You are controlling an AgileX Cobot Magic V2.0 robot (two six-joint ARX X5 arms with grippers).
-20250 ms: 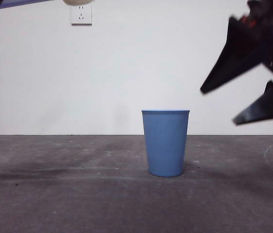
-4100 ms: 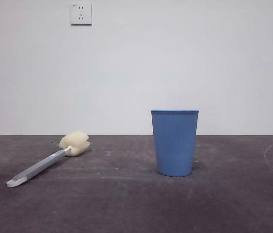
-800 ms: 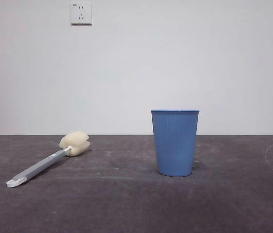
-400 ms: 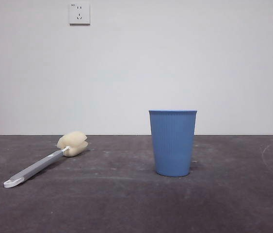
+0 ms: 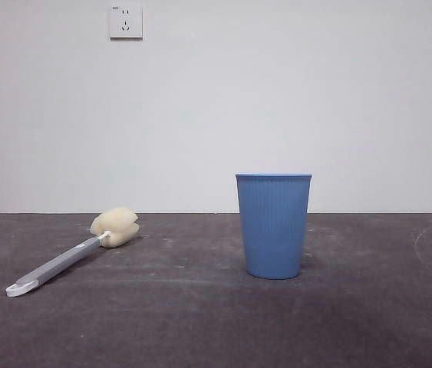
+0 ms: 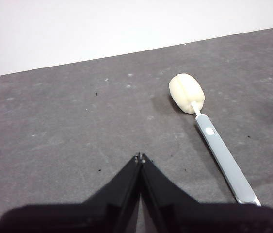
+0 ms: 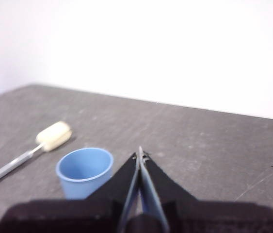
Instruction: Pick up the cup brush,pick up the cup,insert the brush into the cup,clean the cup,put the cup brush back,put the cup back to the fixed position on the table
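Two items well apart: cup brush (image 5: 66, 259), cup (image 5: 274, 225)

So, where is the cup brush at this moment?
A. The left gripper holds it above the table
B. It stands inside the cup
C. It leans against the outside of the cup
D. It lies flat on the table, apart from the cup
D. The cup brush lies flat on the table, with bare surface between it and the upright cup; the left gripper is shut and holds nothing.
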